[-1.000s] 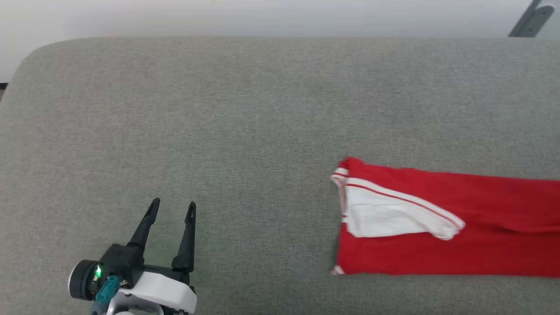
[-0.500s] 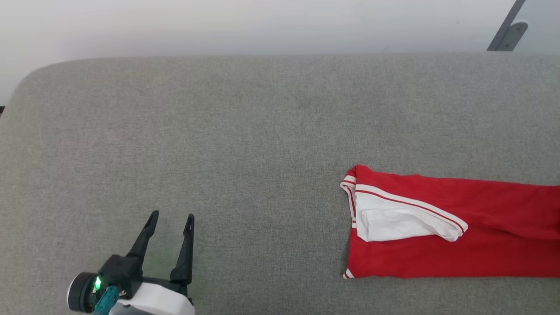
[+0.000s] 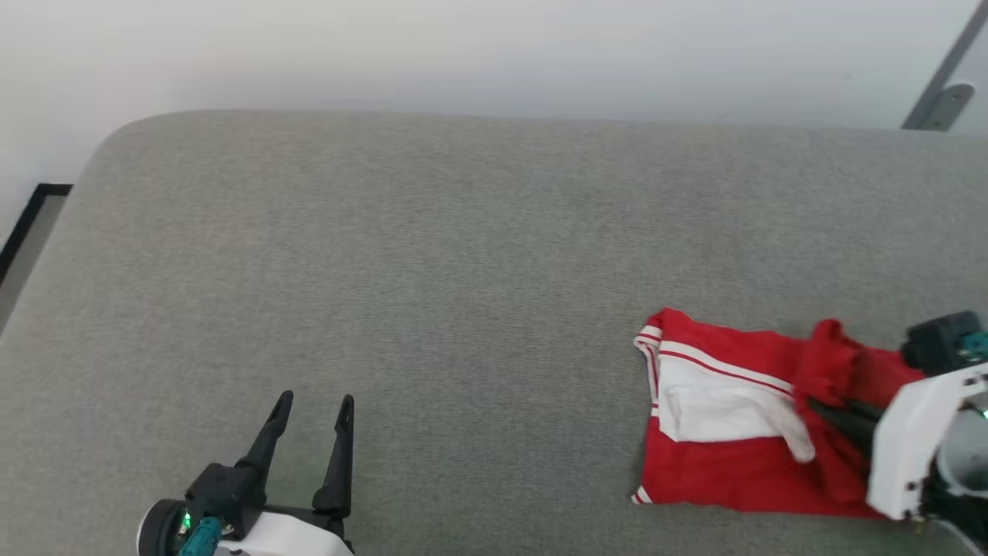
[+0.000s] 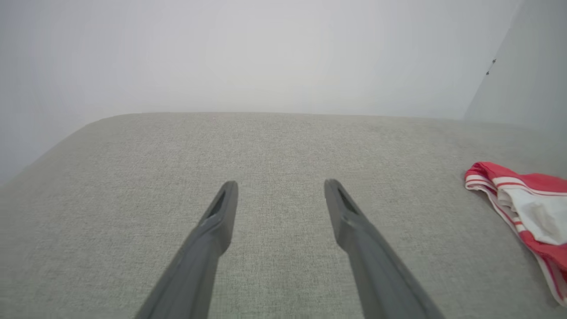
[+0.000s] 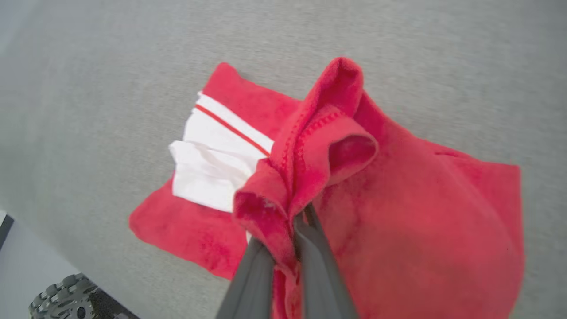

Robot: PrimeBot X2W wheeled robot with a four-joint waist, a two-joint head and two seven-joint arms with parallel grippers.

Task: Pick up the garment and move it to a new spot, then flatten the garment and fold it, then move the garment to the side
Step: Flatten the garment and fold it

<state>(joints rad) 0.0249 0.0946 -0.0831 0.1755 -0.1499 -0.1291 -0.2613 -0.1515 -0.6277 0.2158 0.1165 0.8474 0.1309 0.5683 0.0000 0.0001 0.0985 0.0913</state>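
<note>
Grey woven upholstery [image 3: 463, 270] covers the wide cushion in front of the robot, and behind its far edge you see a plain pale wall [image 3: 463, 54]. At the far right a grey metal bracket [image 3: 938, 104] stands slanted against that wall. At the left edge a black strip [image 3: 31, 216] shows beside the cushion.

The garment [image 3: 718, 471] lies on the near right part of the cushion. Its left end is flat: red cloth with a white sleeve part [image 3: 718, 401] folded on top and a striped trim band [image 3: 648, 340] along the left border. Its right part is pulled up into a bunch. You have the right gripper [image 3: 837, 413] there, reaching in from the right edge, with its two dark fingers pressed together on a fold of the red cloth. In the right wrist view the right gripper [image 5: 301, 217] pinches this fold. The cloth rises above the tips as a rolled ridge, and the rest of the garment [image 5: 421, 199] drapes down to the cushion. In the lower left corner of that view you can see a black knobbly tyre [image 5: 66, 297].

The left gripper [image 3: 316, 398] is at the near left, well apart from the garment, over bare cushion. Its fingers are spread wide and hold nothing. In the left wrist view the left gripper [image 4: 280, 184] points toward the far edge, and the striped end of the garment [image 4: 527, 181] lies to its right.
</note>
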